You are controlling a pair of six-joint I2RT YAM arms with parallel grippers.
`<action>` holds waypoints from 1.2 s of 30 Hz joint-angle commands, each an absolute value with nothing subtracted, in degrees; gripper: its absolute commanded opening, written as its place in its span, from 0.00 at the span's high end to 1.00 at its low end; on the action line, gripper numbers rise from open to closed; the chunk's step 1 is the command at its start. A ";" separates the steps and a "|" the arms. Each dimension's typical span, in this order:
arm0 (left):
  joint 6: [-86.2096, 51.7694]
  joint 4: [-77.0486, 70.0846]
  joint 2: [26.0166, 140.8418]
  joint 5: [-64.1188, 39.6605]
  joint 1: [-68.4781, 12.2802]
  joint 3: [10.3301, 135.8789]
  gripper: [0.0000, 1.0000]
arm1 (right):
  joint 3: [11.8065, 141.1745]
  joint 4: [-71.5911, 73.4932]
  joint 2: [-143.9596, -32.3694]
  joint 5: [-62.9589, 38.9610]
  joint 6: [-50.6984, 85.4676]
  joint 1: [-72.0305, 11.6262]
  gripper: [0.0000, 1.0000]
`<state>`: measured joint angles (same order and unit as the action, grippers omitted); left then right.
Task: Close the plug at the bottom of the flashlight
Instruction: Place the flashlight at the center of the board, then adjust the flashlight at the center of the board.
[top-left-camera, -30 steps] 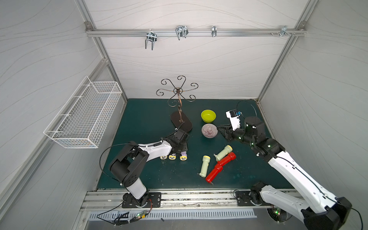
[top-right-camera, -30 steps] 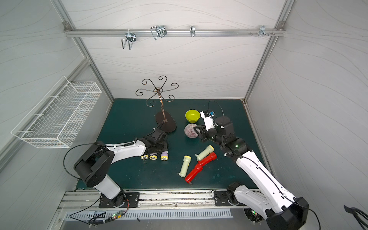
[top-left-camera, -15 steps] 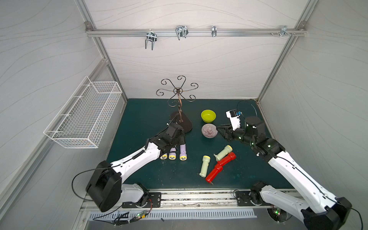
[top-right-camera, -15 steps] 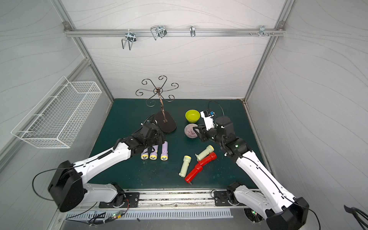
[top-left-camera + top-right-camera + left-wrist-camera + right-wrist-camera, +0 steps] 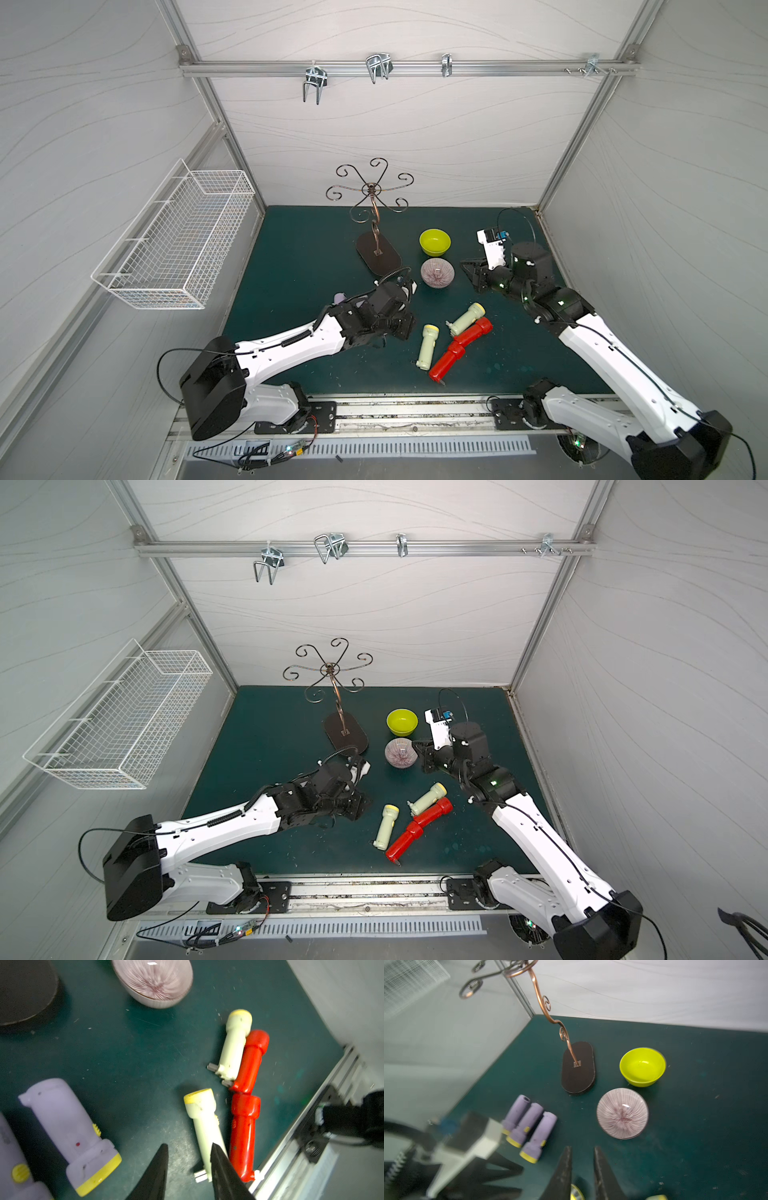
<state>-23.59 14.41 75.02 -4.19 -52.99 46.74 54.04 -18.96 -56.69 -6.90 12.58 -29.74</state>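
A dark green tabletop [image 5: 299, 257] fills the floor of a white-walled cell, and a white wire basket [image 5: 174, 245] hangs on the side wall. The left arm [image 5: 291, 353] reaches low across the mat toward the middle. In its wrist view the left pincer [image 5: 189, 1147] has its jaws a moderate way apart with the lower end and white plug of a cream flashlight in view between them. One finger [image 5: 222, 1167] overlaps the lower body of the nearest flashlight, and contact cannot be told. The right arm [image 5: 602, 349] stretches toward the back. The right pincer [image 5: 582, 1149] shows only a narrow gap and grips nothing, near a striped bowl [image 5: 437, 273]. A scrolled metal stand [image 5: 378, 259] rests on its oval base behind the left arm, and a lime bowl [image 5: 434, 242] sits just behind the striped one. Three purple flashlights [image 5: 527, 1124] lie side by side near the stand; in both top views the left arm mostly hides them. Two red flashlights [image 5: 471, 332] lie end to end, front of centre. One cream flashlight [image 5: 428, 347] lies just beside them, next to the left pincer, its yellow head pointing to the back. A second cream flashlight [image 5: 465, 319] leans against the farther red one. At the bottom end of the nearer cream one the white plug [image 5: 200, 1175] sticks out sideways, not folded in. Grey prongs [image 5: 213, 1067] likewise jut from the second one's base.
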 commanded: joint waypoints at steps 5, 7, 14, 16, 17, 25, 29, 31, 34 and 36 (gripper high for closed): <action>-22.02 10.85 72.45 -18.21 -55.73 43.73 0.65 | 55.79 -21.85 -61.41 -9.48 13.79 -29.44 0.98; -21.32 12.43 72.49 -17.77 -58.08 43.60 0.65 | 55.90 -22.19 -62.97 -11.18 14.61 -29.44 1.00; -24.87 6.91 74.40 -19.15 -62.46 39.69 0.65 | 52.40 -19.97 -67.79 -16.16 17.23 -32.08 1.00; -25.53 5.37 75.89 -19.26 -62.88 39.79 0.65 | 52.75 -20.82 -70.07 -14.13 15.84 -35.60 1.00; -25.62 4.86 76.71 -19.65 -63.01 40.05 0.65 | 52.98 -21.16 -71.13 -13.73 15.34 -36.87 1.00; -26.70 2.73 81.88 -21.62 -64.12 41.48 0.65 | 52.60 -19.20 -79.50 -21.44 16.34 -40.61 1.00; -26.89 3.37 84.54 -23.29 -64.73 42.34 0.65 | 52.50 -18.98 -82.58 -21.95 16.15 -42.38 1.00; -27.28 2.92 85.63 -23.77 -64.84 42.27 0.65 | 52.31 -18.28 -83.84 -22.95 16.29 -42.88 1.00; -27.71 2.11 86.60 -23.41 -64.81 42.18 0.65 | 52.29 -17.09 -85.89 -24.47 16.38 -43.41 1.00; -27.69 2.11 87.37 -22.95 -64.85 42.36 0.65 | 52.51 -16.80 -87.35 -25.68 16.35 -43.51 1.00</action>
<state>-27.22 4.78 86.28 -22.57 -64.58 39.97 52.84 -18.20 -85.56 -22.87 16.21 -43.09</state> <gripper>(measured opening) 0.347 0.048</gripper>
